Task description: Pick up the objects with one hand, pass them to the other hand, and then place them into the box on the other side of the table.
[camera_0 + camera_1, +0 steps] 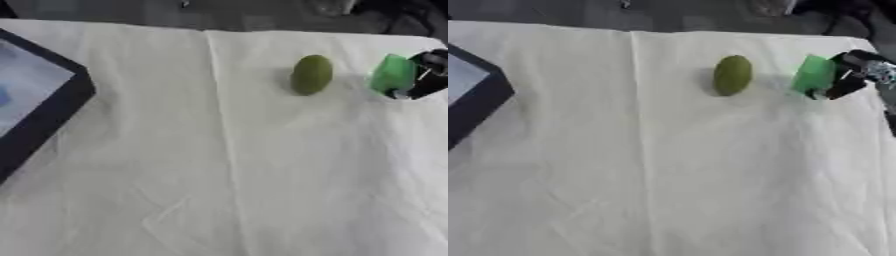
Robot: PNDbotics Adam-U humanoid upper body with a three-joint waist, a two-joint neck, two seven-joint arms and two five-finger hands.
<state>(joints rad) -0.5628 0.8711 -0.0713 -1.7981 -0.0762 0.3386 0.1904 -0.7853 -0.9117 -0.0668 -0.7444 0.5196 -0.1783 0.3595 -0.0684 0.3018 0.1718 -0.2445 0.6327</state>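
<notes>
Covering the whole work surface: white cloth-draped table [667,175], creased down the middle, giving room between pickup side and drop side.

Sitting at the left edge, partly cut off: dark-rimmed box [52,110] with pale interior, turned corner-on, well apart from the objects — placed opposite them, presumably to force the hand-to-hand pass.

Reaching in from the right edge: right hand [852,75], black with silver parts, touching the bright green block [814,74]. Fingers apparently closing on its right face; full wrap not confirmed, block possibly still resting on cloth. Block roughly cube-shaped, tilted slightly.

Lying free just left of the block: olive-green oval fruit [732,75], untouched, long axis running toward the far edge.

Left hand absent from both views.
</notes>
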